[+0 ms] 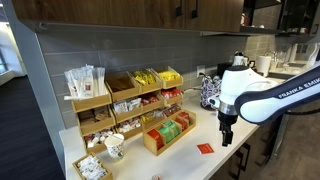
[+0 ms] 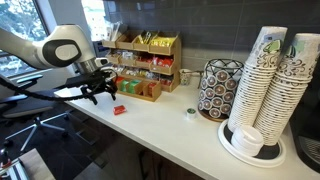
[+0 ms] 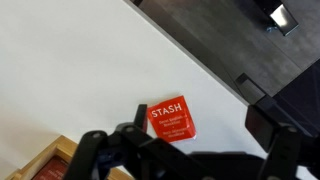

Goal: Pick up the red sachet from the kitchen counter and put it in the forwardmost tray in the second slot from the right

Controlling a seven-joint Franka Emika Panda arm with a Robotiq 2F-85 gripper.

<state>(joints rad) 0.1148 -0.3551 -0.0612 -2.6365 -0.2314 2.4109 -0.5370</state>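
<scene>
The red sachet (image 3: 170, 118), marked STASH, lies flat on the white kitchen counter (image 3: 70, 70) near its front edge. It also shows in both exterior views (image 1: 205, 148) (image 2: 119, 109). My gripper (image 3: 185, 142) is open and empty. It hovers above the counter with the sachet just ahead of the gap between its fingers, and it shows in both exterior views (image 1: 226, 130) (image 2: 100, 92). The forwardmost tray (image 1: 168, 133) (image 2: 140, 89), a low wooden box with green, orange and red packets, stands beside the sachet. Its corner shows in the wrist view (image 3: 50, 160).
A taller tiered wooden rack (image 1: 125, 98) of packets stands behind the tray against the wall. A patterned holder (image 2: 215, 90), a stack of paper cups (image 2: 265, 90) and a small round object (image 2: 190, 113) stand further along the counter. The counter edge (image 3: 200, 55) runs close to the sachet.
</scene>
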